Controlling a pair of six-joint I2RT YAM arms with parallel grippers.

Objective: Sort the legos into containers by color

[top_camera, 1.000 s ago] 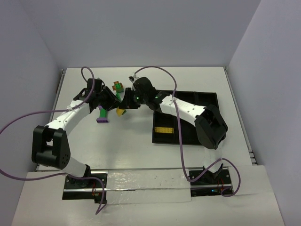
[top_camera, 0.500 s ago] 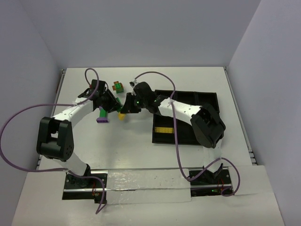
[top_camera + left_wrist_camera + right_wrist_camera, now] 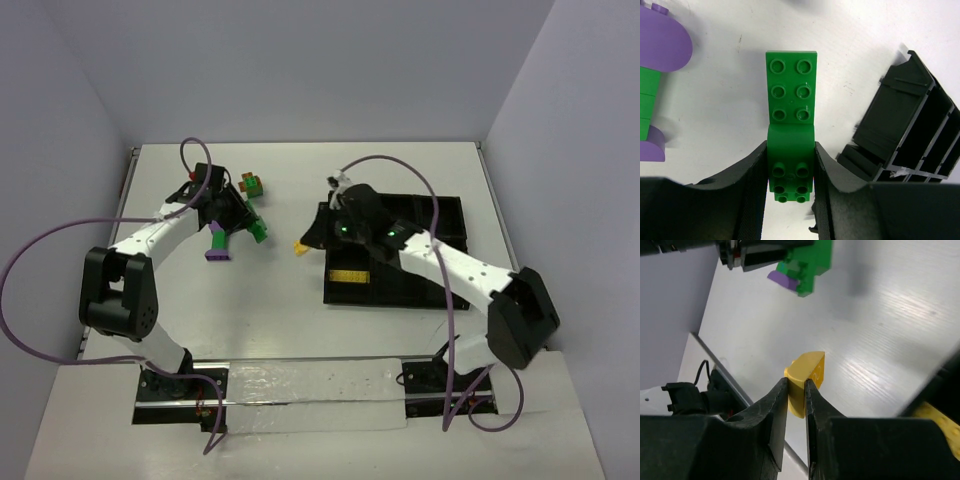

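My left gripper [image 3: 790, 186] is shut on a long green lego [image 3: 791, 120] just above the table; in the top view the left gripper [image 3: 243, 224] and this green lego [image 3: 258, 231] are at the left middle. A purple-and-green cluster [image 3: 217, 246] lies beside them. My right gripper [image 3: 796, 390] is shut on a small yellow lego [image 3: 808, 374], held over the table just left of the black tray of containers [image 3: 440, 215]. From above, the yellow lego [image 3: 300, 247] sits at the tip of the right gripper [image 3: 307, 241]. Another yellow lego [image 3: 348, 276] lies in the tray's near-left compartment.
An orange-and-green cluster [image 3: 250, 184] rests on the table behind the left gripper. The purple-and-green cluster [image 3: 657, 75] is close on the left in the left wrist view. A black ribbed part [image 3: 910, 130] stands to the right of the green lego there.
The right gripper has drawn away to the right with the yellow lego, from beside the left gripper to the tray's left edge. The left gripper stays with the green lego.
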